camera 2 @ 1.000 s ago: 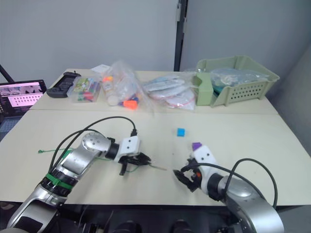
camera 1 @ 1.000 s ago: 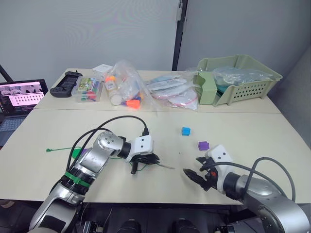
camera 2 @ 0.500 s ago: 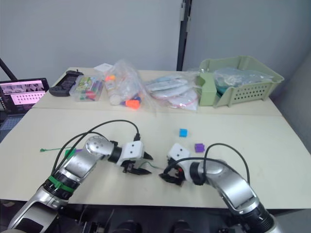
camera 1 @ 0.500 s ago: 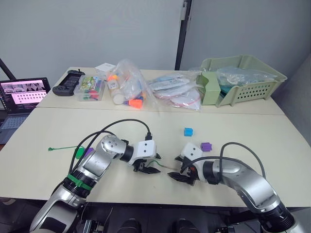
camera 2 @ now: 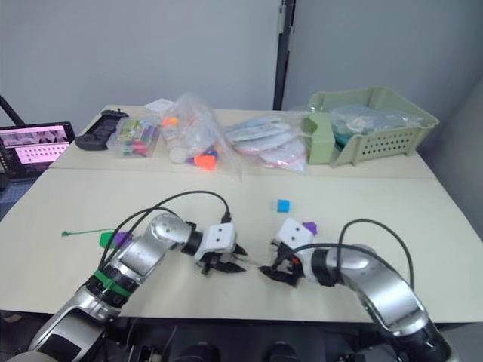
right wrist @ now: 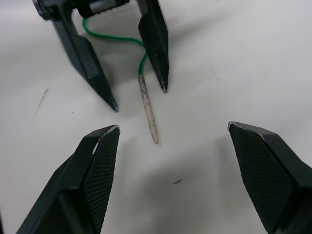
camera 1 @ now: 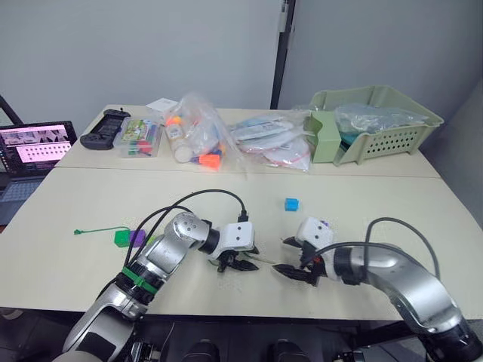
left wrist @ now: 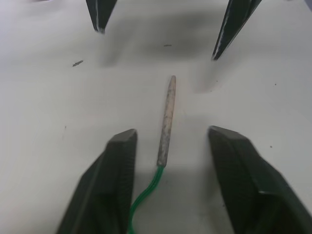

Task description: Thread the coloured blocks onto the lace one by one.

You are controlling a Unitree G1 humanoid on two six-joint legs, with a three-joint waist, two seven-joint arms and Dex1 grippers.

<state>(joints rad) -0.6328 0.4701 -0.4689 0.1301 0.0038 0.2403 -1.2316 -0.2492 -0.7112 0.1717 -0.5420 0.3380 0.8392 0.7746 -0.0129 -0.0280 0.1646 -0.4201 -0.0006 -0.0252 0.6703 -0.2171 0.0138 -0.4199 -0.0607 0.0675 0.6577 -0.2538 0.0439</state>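
On the table [camera 1: 90, 196] the lace [left wrist: 167, 117] tip now lies free between both grippers' parted fingers: left gripper [camera 1: 240, 264] released it, right gripper [camera 1: 290, 271] closed in; threading already begun

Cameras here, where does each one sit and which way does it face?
Head views: the stereo pair looks forward and down at the table, both arms showing.
Left wrist view: looks along the open left gripper at the lace tip.
Right wrist view: looks along the open right gripper.
Shared: both wrist views show that tip and the opposite gripper.
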